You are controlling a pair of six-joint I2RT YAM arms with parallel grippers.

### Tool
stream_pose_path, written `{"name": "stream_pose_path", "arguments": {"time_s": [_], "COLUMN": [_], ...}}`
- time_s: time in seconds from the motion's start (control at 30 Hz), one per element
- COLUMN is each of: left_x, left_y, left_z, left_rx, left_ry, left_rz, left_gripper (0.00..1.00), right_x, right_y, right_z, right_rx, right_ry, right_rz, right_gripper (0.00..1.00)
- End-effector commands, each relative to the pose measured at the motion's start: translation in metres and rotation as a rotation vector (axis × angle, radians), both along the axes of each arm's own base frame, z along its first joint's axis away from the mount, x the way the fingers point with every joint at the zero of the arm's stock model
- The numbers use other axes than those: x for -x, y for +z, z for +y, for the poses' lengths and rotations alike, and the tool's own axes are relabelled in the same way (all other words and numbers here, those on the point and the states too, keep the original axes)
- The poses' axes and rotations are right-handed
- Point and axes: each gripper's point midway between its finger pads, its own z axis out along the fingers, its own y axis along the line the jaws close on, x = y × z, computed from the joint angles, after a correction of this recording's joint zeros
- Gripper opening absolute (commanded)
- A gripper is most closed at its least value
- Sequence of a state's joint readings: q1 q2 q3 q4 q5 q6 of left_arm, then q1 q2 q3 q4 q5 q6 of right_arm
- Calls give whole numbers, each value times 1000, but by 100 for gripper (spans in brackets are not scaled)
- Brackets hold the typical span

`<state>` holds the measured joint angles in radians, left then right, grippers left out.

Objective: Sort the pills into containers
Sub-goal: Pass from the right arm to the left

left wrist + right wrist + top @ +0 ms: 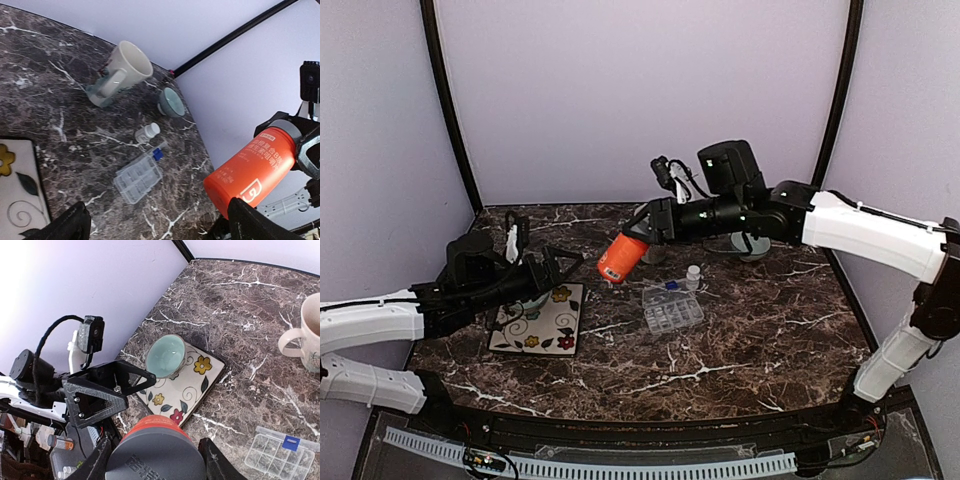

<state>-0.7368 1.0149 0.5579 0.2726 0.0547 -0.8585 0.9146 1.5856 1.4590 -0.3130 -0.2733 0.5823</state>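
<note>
From the top camera, your right gripper (645, 238) was clamped on the orange bottle (622, 259). It held the bottle tilted in the air, base toward the left gripper (560, 268), whose jaws stood wide apart and empty. The organiser box (672, 308) lay on the marble table (740, 350), near the bottle and just beside a small white vial (693, 277).

In the left wrist view, the bottle hung ahead of one finger (255, 222), not centred between the two. Closing there would probably have caught it off-centre and let it slip.

In the right wrist view, your grip sat at the grey cap end. No pills showed. If that cap loosened in mid-air, they would scatter away from the box. The pale green bowl (166, 356) on the floral tile (200, 385) sat close by the left gripper and could be knocked.
</note>
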Motion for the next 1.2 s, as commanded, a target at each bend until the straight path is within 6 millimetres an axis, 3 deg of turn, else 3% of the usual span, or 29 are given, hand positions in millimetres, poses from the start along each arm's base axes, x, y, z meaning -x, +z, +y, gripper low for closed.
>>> {"name": "stream_pose_path", "arguments": {"time_s": [0.0,0.23,0.37,0.43,0.6,0.77,1.17], "left_x": [14,20,22,23,27,34,36], "left_y": [32,38,44,46,49,55,38], "left_z": [-32,-50,-63,-67,-73,-78,-89], "left_rx": [198,315,374,396,434,465,500], "left_ry": [-193,-305,-379,-404,-453,-518,-586], "left_rz": [-89,-98,-93,-93,-100,-114,-65], "left_gripper": [96,85,79,79,79,87,86], "right_x": [7,17,21,24,25,26,26], "right_y": [34,43,40,28,23,16,16], "right_z": [-12,-34,-42,-46,-49,-49,-42], "right_rx": [-170,-256,-277,-276,-284,-301,-336], "right_ry": [-21,-59,-80,-87,-101,-106,-91], "right_rz": [3,30,45,68,78,103,133], "right_gripper": [11,11,10,9,9,8,7]}}
